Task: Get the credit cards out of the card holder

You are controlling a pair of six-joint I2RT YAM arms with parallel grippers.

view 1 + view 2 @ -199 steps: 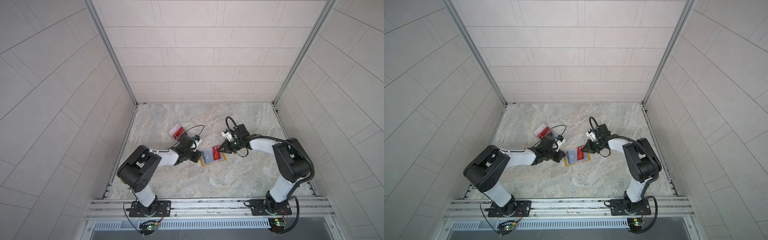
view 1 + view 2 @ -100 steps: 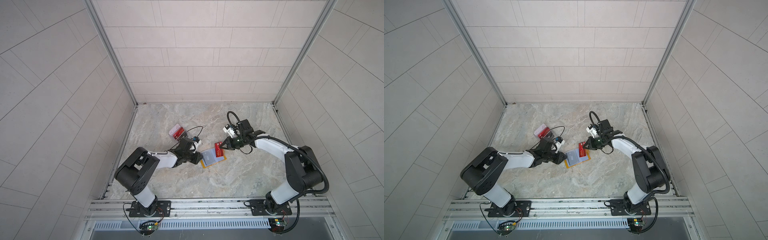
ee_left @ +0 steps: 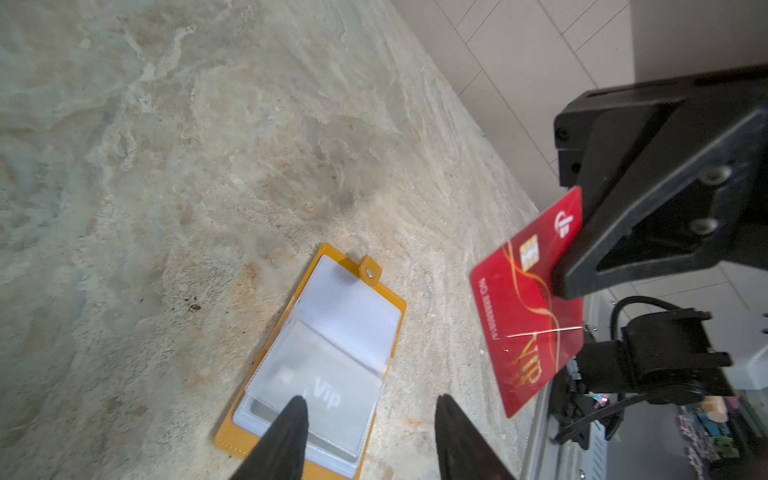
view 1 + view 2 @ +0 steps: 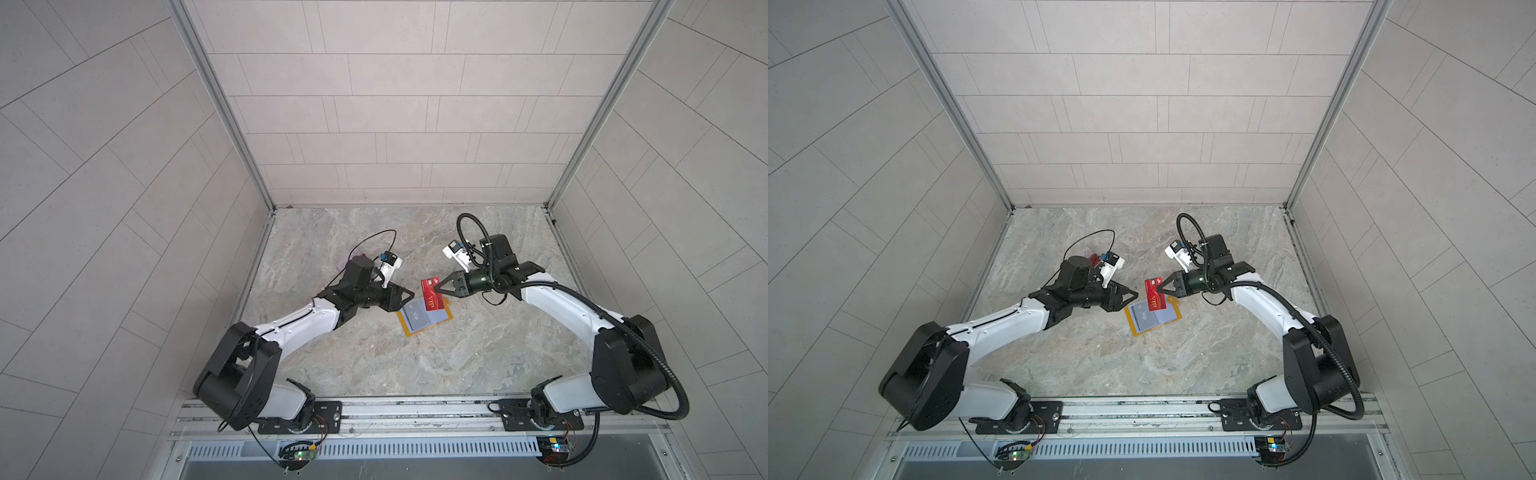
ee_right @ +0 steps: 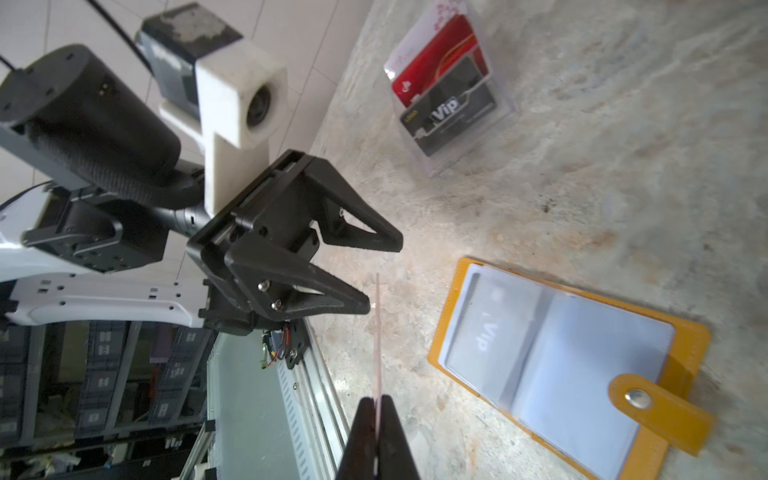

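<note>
A marbled grey-beige stone tabletop (image 4: 374, 365) sits boxed in by pale tiled walls. In both top views the mustard-yellow booklet-style card holder (image 4: 420, 323) lies open and flat mid-table. Its spread runs crosswise, and its snap tab points toward the right arm. Over its far edge the right gripper (image 4: 441, 286) is clenched on a glossy red plastic VIP card (image 4: 432, 298). The card's long axis runs from the far wall toward the rail, and its gold-print end hangs free above the holder. The left gripper (image 4: 405, 300) hovers by the holder's left end, jaws apart and empty.

The left wrist view shows that the pinch takes only a long side edge of the red VIP card (image 3: 528, 316). So small a bite could let the card swivel or slip out in transit. A grey "Vip" card (image 3: 326, 397) sits in the front clear sleeve.

In the right wrist view the red VIP card (image 5: 377, 332) is edge-on between the closed tips, in line with the fingers. Nothing pins the card holder (image 5: 685, 332) down, so tugging the grey card could drag the whole booklet along. A clear plastic box (image 5: 449, 95) of other cards lies well apart.
</note>
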